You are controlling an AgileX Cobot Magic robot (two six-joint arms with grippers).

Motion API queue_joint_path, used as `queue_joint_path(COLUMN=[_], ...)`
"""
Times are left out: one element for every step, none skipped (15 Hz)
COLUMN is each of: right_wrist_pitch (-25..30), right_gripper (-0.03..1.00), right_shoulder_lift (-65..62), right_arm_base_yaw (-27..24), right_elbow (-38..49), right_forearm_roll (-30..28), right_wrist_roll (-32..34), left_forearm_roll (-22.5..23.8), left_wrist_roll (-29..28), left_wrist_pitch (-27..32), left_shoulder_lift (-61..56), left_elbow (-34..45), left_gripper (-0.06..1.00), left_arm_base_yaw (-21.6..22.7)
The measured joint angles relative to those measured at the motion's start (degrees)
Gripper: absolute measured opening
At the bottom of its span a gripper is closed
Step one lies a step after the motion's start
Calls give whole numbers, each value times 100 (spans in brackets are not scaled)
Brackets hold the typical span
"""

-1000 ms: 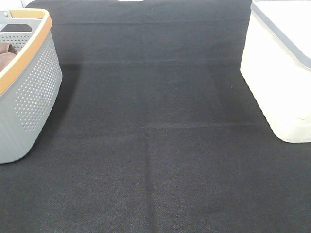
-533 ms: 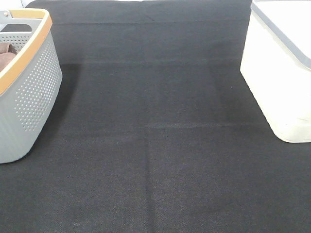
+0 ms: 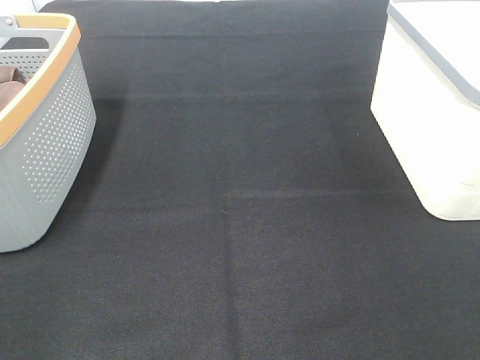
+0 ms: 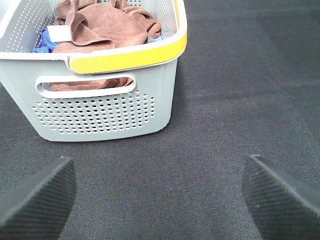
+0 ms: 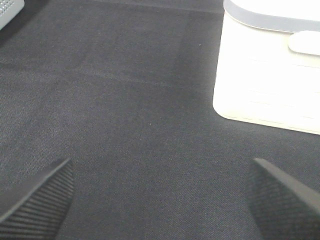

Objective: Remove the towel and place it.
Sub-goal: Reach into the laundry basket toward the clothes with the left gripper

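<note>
The towel (image 4: 97, 25), a reddish-brown cloth with a small white tag (image 4: 59, 33), lies bunched in the grey basket (image 4: 100, 110) with the yellow-orange rim. A sliver of it shows in the high view (image 3: 9, 84), in the basket (image 3: 52, 142) at the far left. I cannot tell it apart from any second brown cloth. My left gripper (image 4: 159, 167) is open and empty, low over the mat a little short of the basket's handle end. My right gripper (image 5: 162, 167) is open and empty over the mat, short of the white bin. Neither gripper shows in the high view.
A white bin (image 3: 435, 112) with a grey rim stands at the right, also in the right wrist view (image 5: 270, 75). Something blue (image 4: 42, 42) lies under the brown cloth in the basket. A black mat (image 3: 240, 225) covers the table between basket and bin.
</note>
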Motion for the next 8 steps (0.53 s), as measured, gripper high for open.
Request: queue_joint_path(right_wrist_pitch=[0,0,0,0,0,0,0,0], right_gripper=[87,87,87,87,87,87,87,87], right_shoulder_lift=[0,0,0,0,0,0,0,0], right_arm_base_yaw=[0,0,0,0,0,0,0,0], right_elbow=[0,0,0,0,0,0,0,0], right_forearm_roll=[0,0,0,0,0,0,0,0], right_wrist_roll=[0,0,0,0,0,0,0,0], left_forearm_roll=[0,0,0,0,40,126,286,659], left_wrist_roll=[-17,-86,-166,-264,-378,-481,-602,-848], left_wrist_pitch=[0,0,-6,-92,-298,-573,-854,-1157], left_shoulder_lift=[11,178,367,550,705,905,1169,1644], left_elbow=[0,0,0,-34,-103,-189,-292,-435], left_gripper=[85,85,83,81,78,76,75,75], left_arm_base_yaw=[0,0,0,0,0,0,0,0])
